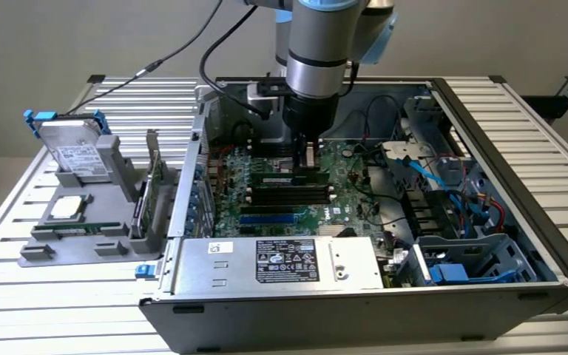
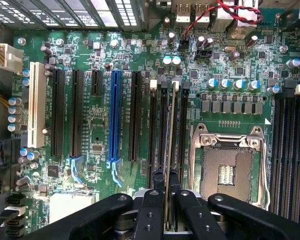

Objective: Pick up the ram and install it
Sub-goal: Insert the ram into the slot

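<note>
- Gripper (image 2: 166,181) pinches the ram (image 2: 171,145) between black fingers (image 2: 150,210).
- Ram shows edge-on as a thin pale strip, its chips hidden.
- Green motherboard (image 2: 97,125) lies beneath.

Arm (image 1: 319,44): silver-grey metal tube, round in section | Joint covers (image 1: 384,26): pale blue caps | Wrist (image 1: 309,118): black cylindrical block under the tube | Cables (image 1: 215,52): thin black leads looping away | Pincer (image 2: 166,176): matte black, two slim fingers (image 2: 157,181) on hinged link bars with round pivot pins
</note>
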Tool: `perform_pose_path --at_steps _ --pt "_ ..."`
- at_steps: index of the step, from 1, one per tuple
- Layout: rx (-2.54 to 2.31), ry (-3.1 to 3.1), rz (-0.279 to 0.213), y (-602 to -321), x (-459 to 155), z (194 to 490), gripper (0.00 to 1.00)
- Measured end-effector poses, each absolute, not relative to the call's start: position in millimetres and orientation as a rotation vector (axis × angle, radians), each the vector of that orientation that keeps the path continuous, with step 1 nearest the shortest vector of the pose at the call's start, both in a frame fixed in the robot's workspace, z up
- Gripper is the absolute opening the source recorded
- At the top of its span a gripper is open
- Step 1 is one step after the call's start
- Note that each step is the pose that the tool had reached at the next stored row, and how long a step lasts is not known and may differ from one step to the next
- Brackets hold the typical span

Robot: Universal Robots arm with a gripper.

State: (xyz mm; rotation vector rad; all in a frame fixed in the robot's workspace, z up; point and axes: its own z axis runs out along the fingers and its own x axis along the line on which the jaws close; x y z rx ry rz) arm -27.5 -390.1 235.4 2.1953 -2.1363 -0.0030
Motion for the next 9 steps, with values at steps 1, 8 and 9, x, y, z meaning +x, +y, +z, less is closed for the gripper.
perform_pose_path --at_steps 1,8,9 --pt "2.195 -2.136 -0.002 -390.1 -27.6 235.1 0.14" --pt "2.198 -2.130 0.001 -390.1 -27.6 233.3 0.14" --pt "2.200 -2.128 0.001 -390.1 -27.6 233.2 0.14"
